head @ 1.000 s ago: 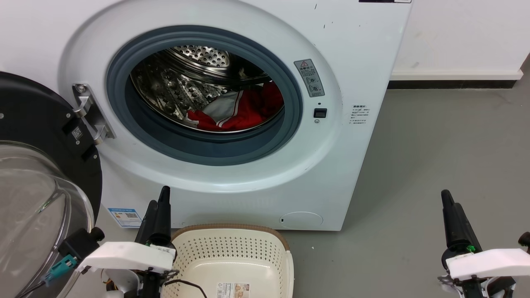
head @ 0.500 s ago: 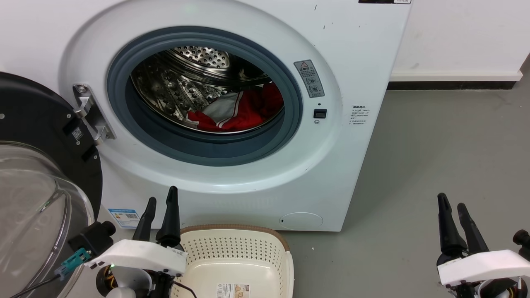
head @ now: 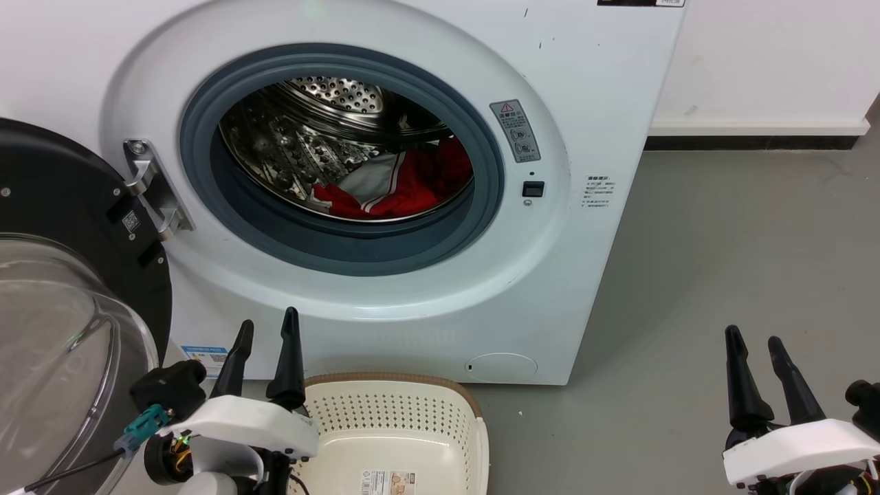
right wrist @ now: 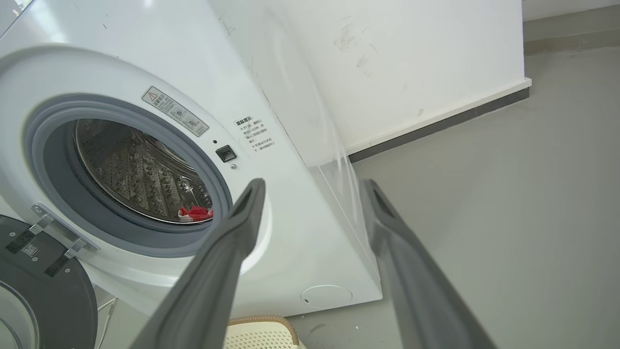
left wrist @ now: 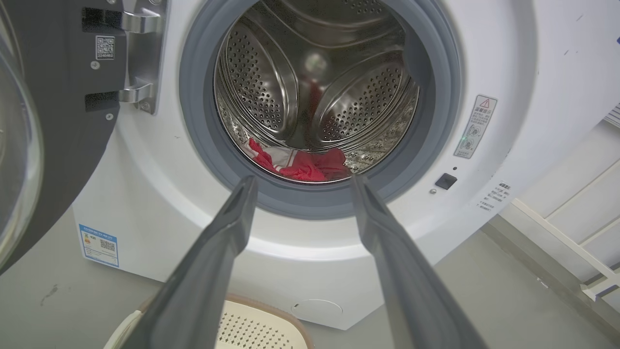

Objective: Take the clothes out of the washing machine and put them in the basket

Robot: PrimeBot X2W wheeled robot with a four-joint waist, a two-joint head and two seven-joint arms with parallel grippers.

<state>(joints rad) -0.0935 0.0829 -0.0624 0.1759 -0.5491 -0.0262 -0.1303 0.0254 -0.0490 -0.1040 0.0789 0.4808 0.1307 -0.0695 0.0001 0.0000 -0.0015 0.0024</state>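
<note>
Both finger pairs still spread apart as 1 second ago, left gripper [head: 268,317] and right gripper [head: 754,335] released and empty, bright red-and-white soft garment [head: 405,185] inside large white front-loading washing machine [head: 584,103], cream perforated plastic basket [head: 474,426] in front of it.

The left tool [head: 268,317] and right tool [head: 753,335], open a second ago, still stand spread.

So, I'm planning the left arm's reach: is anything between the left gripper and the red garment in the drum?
Nothing visible. The glass door stands swung open at the left, and the open left gripper points straight through the grey seal at the red garment.
</note>
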